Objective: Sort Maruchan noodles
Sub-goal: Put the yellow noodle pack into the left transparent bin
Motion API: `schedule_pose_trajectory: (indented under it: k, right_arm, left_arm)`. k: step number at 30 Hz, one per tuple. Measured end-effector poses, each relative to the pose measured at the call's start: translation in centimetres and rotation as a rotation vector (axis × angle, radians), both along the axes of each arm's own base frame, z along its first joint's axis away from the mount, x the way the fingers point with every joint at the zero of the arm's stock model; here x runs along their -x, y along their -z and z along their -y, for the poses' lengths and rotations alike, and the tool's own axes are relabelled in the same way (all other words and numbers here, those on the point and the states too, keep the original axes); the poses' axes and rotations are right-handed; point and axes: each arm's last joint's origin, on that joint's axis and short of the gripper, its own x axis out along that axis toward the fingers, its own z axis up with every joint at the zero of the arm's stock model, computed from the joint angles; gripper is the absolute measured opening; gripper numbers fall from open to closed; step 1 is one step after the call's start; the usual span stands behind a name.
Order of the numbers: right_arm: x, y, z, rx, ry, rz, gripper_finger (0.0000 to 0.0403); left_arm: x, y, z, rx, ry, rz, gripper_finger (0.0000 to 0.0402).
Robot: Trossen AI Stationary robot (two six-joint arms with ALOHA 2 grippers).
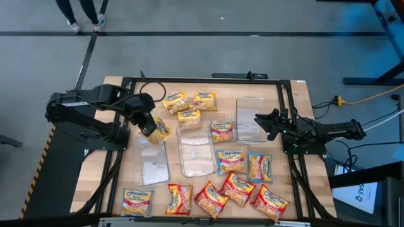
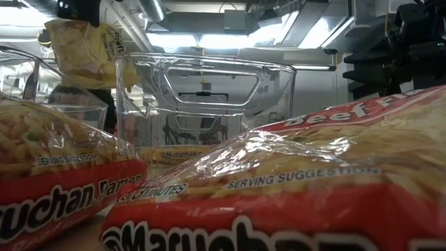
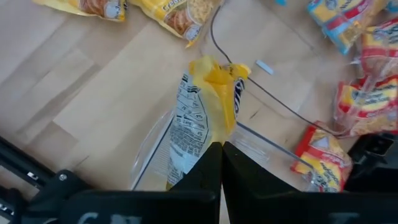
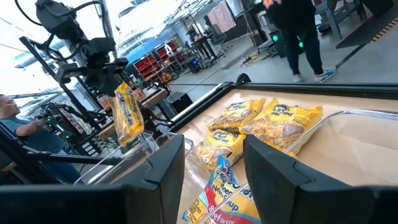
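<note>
I have the left tool clamped on one yellow flat plastic Maruchan noodle packet, suspended above the left clear rectangular plastic tray; next, lower and release it inside; right tool waits with fingers apart.

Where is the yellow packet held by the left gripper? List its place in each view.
High view: yellow packet left of centre, in the left gripper, above the left clear tray.
Low view: upper left, hanging above that tray.
Left wrist view: centre, pinched between the fingers.
Right wrist view: left, dangling.
Shared landmark: that tray.
</note>
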Motion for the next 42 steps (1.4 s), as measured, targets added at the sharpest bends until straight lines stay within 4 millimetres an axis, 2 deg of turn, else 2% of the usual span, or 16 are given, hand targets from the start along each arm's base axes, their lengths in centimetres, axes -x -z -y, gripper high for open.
schedule_pose_trajectory:
  k: [10, 14, 21, 42]
  right_arm:
    - [0.0, 0.0, -0.1, 0.001, -0.024, -0.002, 0.0161]
    - [-0.1, 0.0, -0.1, 0.002, -0.046, -0.003, 0.0161]
    - [-0.1, 0.1, -0.1, 0.002, -0.051, -0.004, 0.0161]
    - [-0.1, 0.1, -0.1, 0.0, -0.053, -0.002, 0.0161]
  left_arm:
    - [-2.9, 1.9, 1.4, -0.032, 0.06, -0.114, 0.0]
    - [-3.4, 2.4, 1.9, -0.03, 0.085, -0.147, 0.0]
    - [-3.1, 2.5, 2.2, -0.016, 0.059, -0.184, 0.0005]
    - [-1.6, 2.7, 2.2, 0.009, 0.054, -0.341, 0.009]
